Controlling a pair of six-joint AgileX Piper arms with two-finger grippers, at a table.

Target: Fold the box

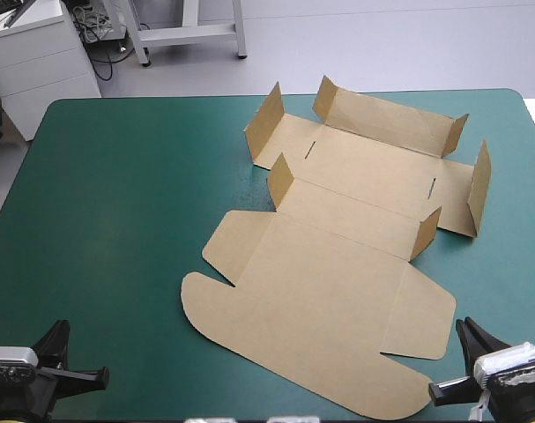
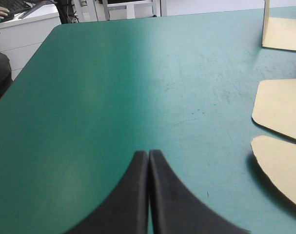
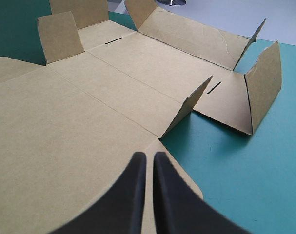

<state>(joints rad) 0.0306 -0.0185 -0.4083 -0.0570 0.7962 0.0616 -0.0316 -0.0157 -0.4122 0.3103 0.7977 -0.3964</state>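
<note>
The box (image 1: 338,264) lies mostly flat on the bench (image 1: 117,220), long axis 6 to 1 o'clock. The right tool (image 3: 148,157), slightly open and seemingly empty, hovers at its 4 o'clock corner; the left tool (image 2: 148,153), closed and empty, sits farther off at 8 o'clock.

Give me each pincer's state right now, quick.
Left pincer: shut, holding nothing, over the bare teal-green cover.
Right pincer: slightly open, holding nothing, at the box's near edge.
</note>
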